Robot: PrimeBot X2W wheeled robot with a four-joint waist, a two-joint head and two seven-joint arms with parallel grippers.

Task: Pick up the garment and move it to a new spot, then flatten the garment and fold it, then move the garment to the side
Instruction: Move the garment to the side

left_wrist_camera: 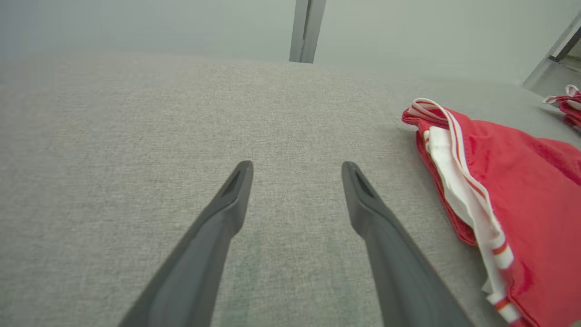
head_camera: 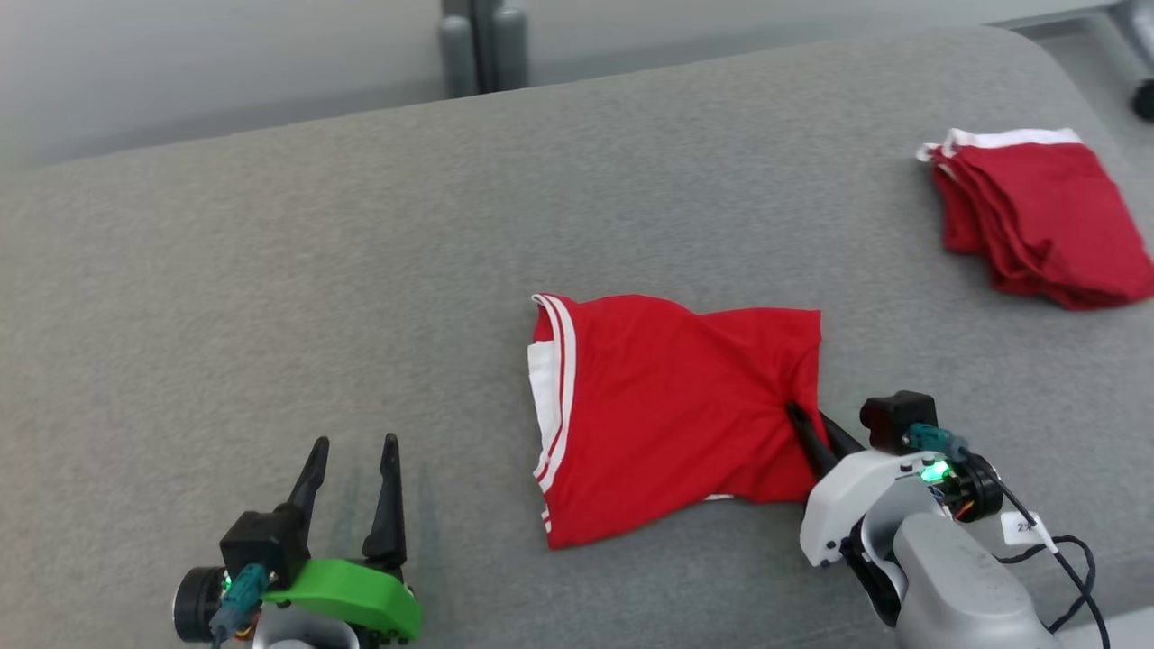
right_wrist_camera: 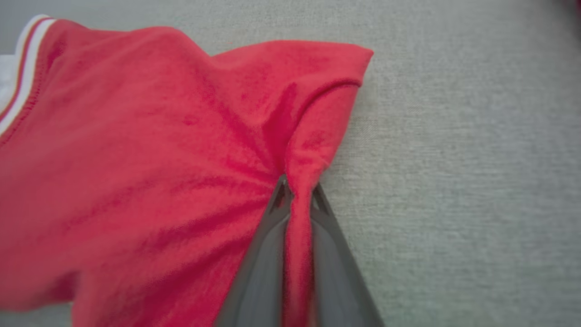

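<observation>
- The garment lies near the middle of the grey surface. It is soft red knit cloth, roughly rectangular and rumpled.
- Its left edge carries narrow white stripes, and a white inner layer shows just inside that edge.
- Creases fan across the red cloth from one spot on its right edge, and the far right corner curls over on itself.
- The right gripper is clamped on that spot. In the right wrist view a thin ridge of red cloth runs between its dark fingers, which are nearly closed together.
- The left gripper is at the lower left, well apart from the garment. Its two tapered fingers are spread wide over bare surface with nothing between them.
- The surface is a fine grey weave that looks padded, with a rounded far right corner.
- A stack of folded red cloth with white trim lies at the far right, well apart from the garment.
- A grey post stands beyond the far edge.
</observation>
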